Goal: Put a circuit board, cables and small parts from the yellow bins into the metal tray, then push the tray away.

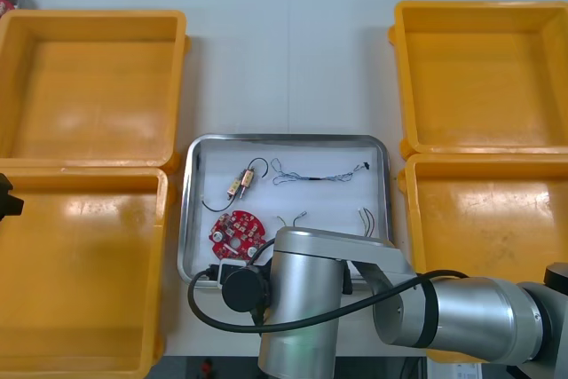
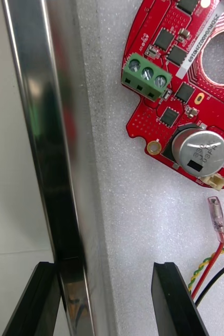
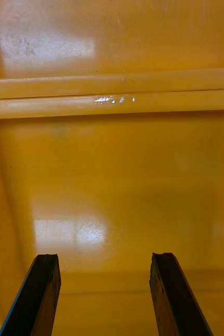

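- The right gripper [image 2: 106, 268] is found at the near left rim of the tray [image 2: 38, 131], with the right arm stretched across the near worktop [image 1: 288, 59].
- Its fingers [image 2: 169, 294] are set wide and hold nothing; the rim is straddled, one finger outside the tray, the other over the white lining.
- The board [image 2: 190, 94] lies flat on the lining in the near left part of the tray, just beyond the inner finger.
- A red-yellow cable [image 2: 211, 257] and a black cable [image 2: 222, 273] are laid beside the inner finger, near the board's edge.
- Farther in, a small part [image 1: 241, 184] is seen left of centre, and a blue-white cable [image 1: 319, 175] runs from it toward the far right corner.
- The left gripper [image 3: 104, 257] is held over the near left bin [image 3: 112, 173], well apart from the tray; its fingers are spread wide, nothing between them.
- The tray is flanked by the far left bin [image 1: 89, 86], the near right bin [image 1: 488, 219] and the far right bin [image 1: 484, 77].
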You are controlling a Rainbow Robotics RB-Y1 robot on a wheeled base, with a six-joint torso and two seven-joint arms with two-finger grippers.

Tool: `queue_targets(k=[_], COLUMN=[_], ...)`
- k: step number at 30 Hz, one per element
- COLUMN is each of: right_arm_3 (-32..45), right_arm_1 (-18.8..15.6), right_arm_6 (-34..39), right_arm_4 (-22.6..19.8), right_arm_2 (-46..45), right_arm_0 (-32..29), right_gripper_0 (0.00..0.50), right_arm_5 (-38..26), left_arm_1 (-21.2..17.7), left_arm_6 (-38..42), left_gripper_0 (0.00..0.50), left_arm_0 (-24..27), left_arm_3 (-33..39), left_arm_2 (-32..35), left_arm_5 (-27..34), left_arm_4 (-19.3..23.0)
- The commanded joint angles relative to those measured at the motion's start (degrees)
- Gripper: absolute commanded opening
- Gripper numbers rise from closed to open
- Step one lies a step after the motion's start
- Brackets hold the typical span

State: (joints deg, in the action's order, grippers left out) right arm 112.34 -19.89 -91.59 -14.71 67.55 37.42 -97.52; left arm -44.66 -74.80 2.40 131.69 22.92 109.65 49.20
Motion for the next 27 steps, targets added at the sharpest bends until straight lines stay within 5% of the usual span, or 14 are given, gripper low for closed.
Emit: queue_targets(k=[1, 3, 5, 6, 7, 8, 9, 14, 27], right_arm_3=[1.6, 1.6, 1.6, 1.6, 1.6, 1.7, 1.7, 1.8, 2.1], right_arm_1=[1.7, 1.7, 1.8, 1.8, 1.8, 1.8, 1.8, 1.5, -0.2], right_arm_6=[-2.3, -2.2, -2.1, -2.1, -2.2, -2.1, -2.1, -2.5, -2.5], right_arm_4=[0.5, 0.5, 0.5, 0.5, 0.5, 0.5, 0.5, 0.5, 0.4], right_arm_2=[0.9, 1.0, 1.0, 1.0, 1.0, 1.0, 1.0, 1.0, 1.6], right_arm_0=[-0.7, -0.8, -0.7, -0.7, -0.7, -0.8, -0.8, -0.2, 4.1], right_gripper_0=[0.469, 0.435, 0.337, 0.337, 0.176, 0.092, 0.069, 0.011, 0.000], right_arm_5=[0.0, 0.0, 0.0, 0.0, 0.0, 0.0, 0.0, -0.1, -0.1], left_arm_1=[-2.4, -2.4, -2.4, -2.4, -2.4, -2.4, -2.4, -2.4, -2.4], left_arm_6=[-0.2, -0.2, -0.2, -0.2, -0.2, -0.2, -0.2, -0.2, -0.2], left_gripper_0=[0.500, 0.500, 0.500, 0.500, 0.500, 0.500, 0.500, 0.500, 0.500], left_arm_0=[-1.3, -1.3, -1.3, -1.3, -1.3, -1.3, -1.3, -1.3, -1.3], left_arm_3=[1.7, 1.7, 1.7, 1.7, 1.7, 1.7, 1.7, 1.7, 1.7], left_arm_2=[0.7, 0.7, 0.7, 0.7, 0.7, 0.7, 0.7, 0.7, 0.7], left_arm_5=[0.4, 0.4, 0.4, 0.4, 0.4, 0.4, 0.4, 0.4, 0.4], left_arm_4=[0.5, 0.5, 0.5, 0.5, 0.5, 0.5, 0.5, 0.5, 0.5])
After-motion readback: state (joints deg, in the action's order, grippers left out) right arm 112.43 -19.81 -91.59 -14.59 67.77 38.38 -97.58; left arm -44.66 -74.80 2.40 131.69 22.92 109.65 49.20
